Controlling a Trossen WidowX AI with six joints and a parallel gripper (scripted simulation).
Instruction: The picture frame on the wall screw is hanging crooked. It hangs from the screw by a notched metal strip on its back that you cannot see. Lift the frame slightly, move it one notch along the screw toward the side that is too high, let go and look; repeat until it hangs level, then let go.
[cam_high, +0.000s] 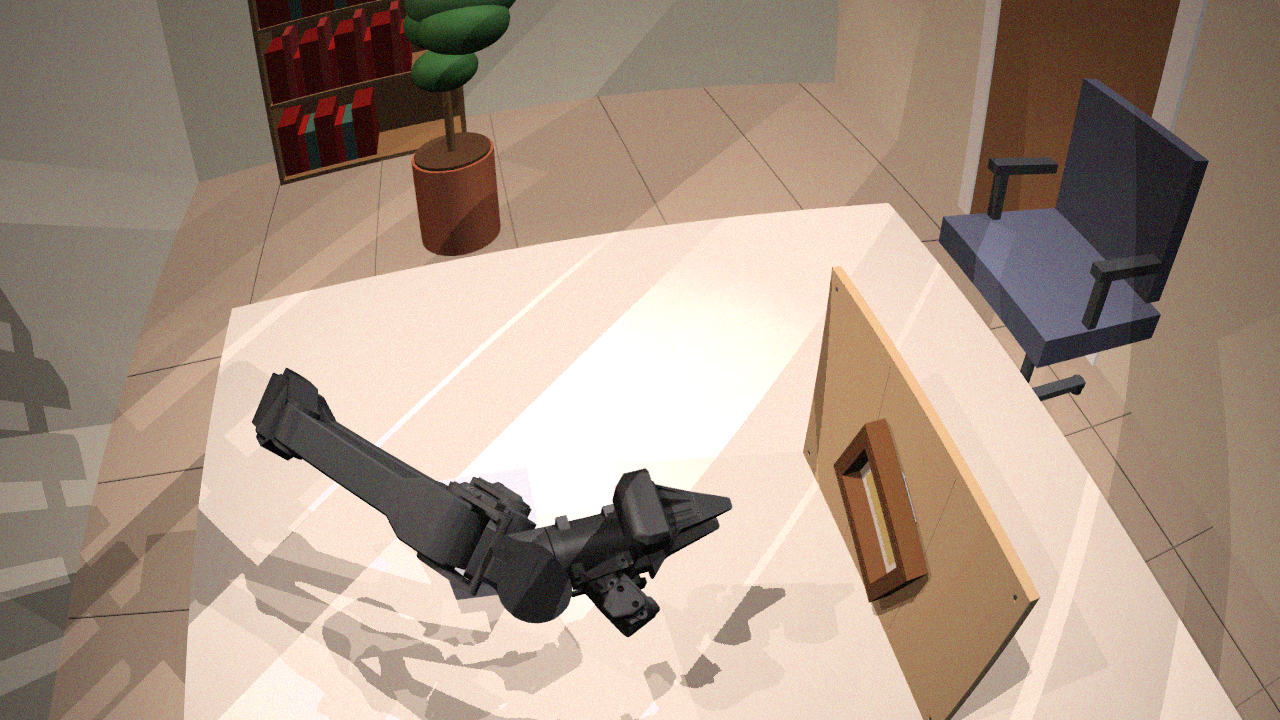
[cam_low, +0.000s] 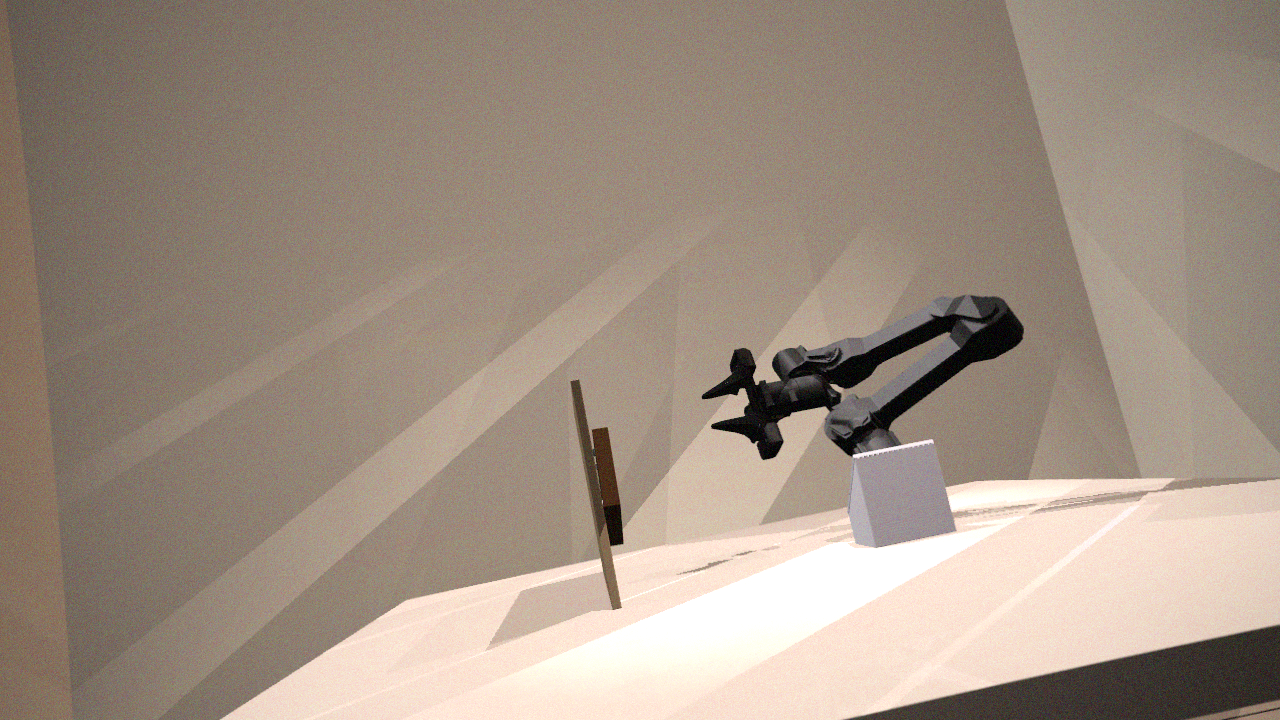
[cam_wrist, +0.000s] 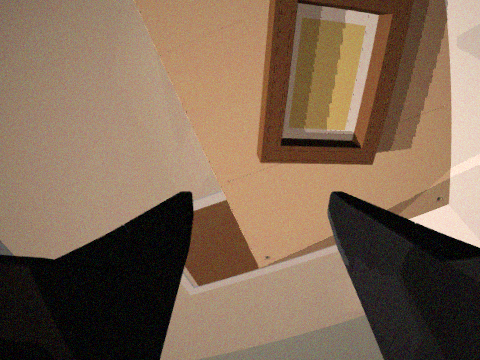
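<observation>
The brown picture frame (cam_high: 897, 497) (cam_low: 606, 465) (cam_wrist: 277, 90) hangs on the tan upright board (cam_high: 850, 376) (cam_low: 602, 537) (cam_wrist: 300, 200). Its long edges are not parallel to the board's edges. In the top view its far end, the left end as seen from the arm, is higher and its near end lower. Screw and notched strip are hidden behind it. My gripper (cam_high: 725, 514) (cam_low: 708, 411) (cam_wrist: 262, 203) is open and empty, in front of the board with a gap to the frame. In the wrist view the frame is above the fingertips, beyond them.
The board stands on the pale table (cam_high: 716, 259) (cam_low: 760, 644). A white desk calendar (cam_low: 904, 492) stands beside the arm's base. A blue chair (cam_high: 1020, 268) is behind the board. A potted plant (cam_high: 456, 205) and a bookshelf (cam_high: 416, 98) stand beyond the table.
</observation>
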